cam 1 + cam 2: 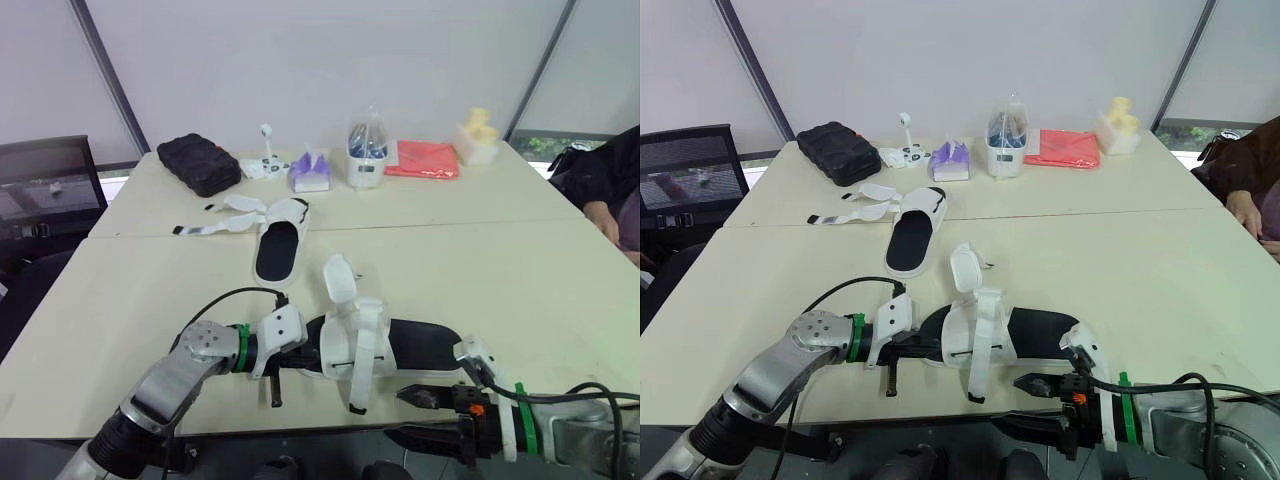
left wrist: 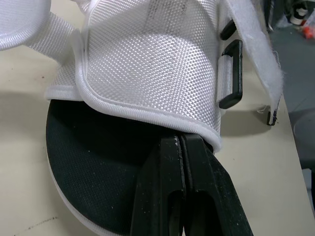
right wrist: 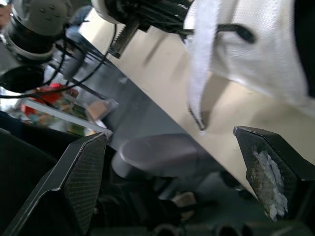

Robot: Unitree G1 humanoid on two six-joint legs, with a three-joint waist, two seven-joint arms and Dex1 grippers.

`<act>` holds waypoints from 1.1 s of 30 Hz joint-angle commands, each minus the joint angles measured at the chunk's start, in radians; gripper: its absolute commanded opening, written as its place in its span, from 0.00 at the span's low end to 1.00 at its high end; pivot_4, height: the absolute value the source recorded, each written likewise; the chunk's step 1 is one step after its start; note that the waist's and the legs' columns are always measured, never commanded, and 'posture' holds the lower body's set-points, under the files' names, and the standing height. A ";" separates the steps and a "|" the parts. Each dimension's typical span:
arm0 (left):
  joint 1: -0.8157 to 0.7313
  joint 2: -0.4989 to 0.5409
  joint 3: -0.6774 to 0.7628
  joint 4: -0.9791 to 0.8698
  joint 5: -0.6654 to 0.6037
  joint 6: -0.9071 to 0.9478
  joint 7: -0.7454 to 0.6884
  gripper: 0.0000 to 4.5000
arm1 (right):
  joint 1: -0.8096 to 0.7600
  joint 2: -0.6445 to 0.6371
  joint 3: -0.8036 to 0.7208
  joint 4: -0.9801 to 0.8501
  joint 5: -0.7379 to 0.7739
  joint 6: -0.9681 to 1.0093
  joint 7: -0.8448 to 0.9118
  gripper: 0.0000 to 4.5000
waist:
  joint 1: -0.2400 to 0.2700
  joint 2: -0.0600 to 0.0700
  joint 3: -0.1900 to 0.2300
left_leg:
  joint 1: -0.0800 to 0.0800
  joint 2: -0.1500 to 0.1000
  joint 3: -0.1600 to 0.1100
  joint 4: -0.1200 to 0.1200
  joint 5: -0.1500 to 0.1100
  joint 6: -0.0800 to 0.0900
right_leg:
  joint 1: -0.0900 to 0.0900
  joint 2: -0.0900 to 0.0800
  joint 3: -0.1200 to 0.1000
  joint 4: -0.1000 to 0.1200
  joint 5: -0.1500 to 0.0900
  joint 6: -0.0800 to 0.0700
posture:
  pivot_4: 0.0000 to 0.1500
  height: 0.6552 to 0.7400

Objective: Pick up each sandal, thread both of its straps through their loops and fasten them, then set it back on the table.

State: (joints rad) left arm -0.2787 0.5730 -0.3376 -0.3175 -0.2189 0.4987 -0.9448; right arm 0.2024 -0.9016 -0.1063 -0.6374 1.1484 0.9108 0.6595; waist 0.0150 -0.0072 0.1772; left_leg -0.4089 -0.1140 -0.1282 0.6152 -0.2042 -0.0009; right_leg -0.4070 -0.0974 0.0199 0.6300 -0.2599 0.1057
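The near sandal (image 1: 420, 345), with a black footbed and white mesh straps (image 2: 147, 59), lies close to the table's front edge. One loose strap (image 1: 358, 385) hangs just short of that edge, and a black loop (image 2: 231, 73) shows on the upper's side. My left gripper (image 1: 312, 360) is shut on top of the sandal's end, at the upper's rim. Just off the front edge, to the right of the dangling strap, my right gripper (image 1: 410, 415) is open and holds nothing. A second sandal (image 1: 278, 248) lies mid-table with its straps (image 1: 225, 222) splayed out.
Along the far side stand a black bag (image 1: 198, 163), a small white device (image 1: 265, 160), a purple tissue pack (image 1: 310, 172), a clear container (image 1: 367, 150), a red cloth (image 1: 423, 159) and a yellow item (image 1: 477, 135). A person (image 1: 610, 190) sits at the right; a chair (image 1: 45, 190) stands left.
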 commanded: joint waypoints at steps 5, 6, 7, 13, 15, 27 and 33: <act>0.009 -0.009 0.003 -0.030 0.007 0.021 0.040 0.00 | -0.114 0.160 0.065 0.096 0.019 0.021 -0.063 0.99 | 0.001 -0.001 -0.001 | 0.000 0.000 0.000 0.000 0.000 0.000 | 0.000 0.000 0.000 0.000 0.000 0.000 | 1.00 1.00; 0.008 -0.010 0.004 -0.030 0.006 0.023 0.043 0.00 | -0.129 0.182 0.062 0.120 0.029 0.030 -0.077 0.99 | 0.001 -0.001 -0.001 | 0.000 0.000 0.000 0.000 0.000 0.000 | 0.000 0.000 0.000 0.000 0.000 0.000 | 1.00 1.00; 0.006 -0.011 0.005 -0.031 0.006 0.026 0.046 0.00 | -0.146 0.199 0.060 0.144 0.039 0.040 -0.080 0.99 | 0.001 -0.001 -0.001 | 0.000 0.000 0.000 0.000 0.000 0.000 | 0.000 0.000 0.000 0.000 0.000 0.000 | 1.00 1.00; 0.001 -0.008 0.008 -0.034 0.001 0.040 0.054 0.00 | -0.200 0.234 0.108 0.181 0.040 0.105 -0.061 0.99 | -0.001 -0.001 -0.001 | 0.000 0.000 -0.001 0.000 0.000 0.000 | 0.000 0.000 0.000 0.000 0.001 0.001 | 1.00 1.00; 0.000 -0.009 0.006 -0.031 0.003 0.041 0.056 0.00 | -0.202 0.235 0.127 0.201 0.024 0.123 -0.058 0.82 | -0.001 -0.001 -0.001 | 0.000 0.000 -0.001 0.000 0.000 0.000 | 0.000 0.000 0.000 0.000 0.001 0.001 | 1.00 1.00; -0.007 -0.021 0.009 -0.005 0.013 0.028 0.072 0.00 | -0.251 0.260 0.055 0.252 0.098 0.168 -0.034 0.01 | 0.000 -0.001 -0.001 | 0.000 0.000 -0.001 0.000 0.000 0.000 | 0.000 0.000 -0.001 0.000 0.001 0.002 | 1.00 1.00; 0.005 -0.016 0.013 -0.014 0.010 0.029 0.077 0.00 | -0.332 0.164 -0.078 0.232 0.253 0.213 -0.007 0.01 | -0.001 -0.001 -0.001 | 0.000 0.000 0.000 0.000 0.000 0.000 | 0.000 0.000 0.000 0.000 0.002 0.002 | 1.00 1.00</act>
State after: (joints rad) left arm -0.2800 0.5530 -0.3388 -0.3237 -0.2182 0.5310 -0.8829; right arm -0.1126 -0.7288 -0.1421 -0.3743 1.3380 1.1132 0.6359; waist 0.0141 -0.0081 0.1761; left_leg -0.4088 -0.1143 -0.1286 0.6151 -0.2042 -0.0009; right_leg -0.4071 -0.0971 0.0195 0.6301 -0.2584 0.1076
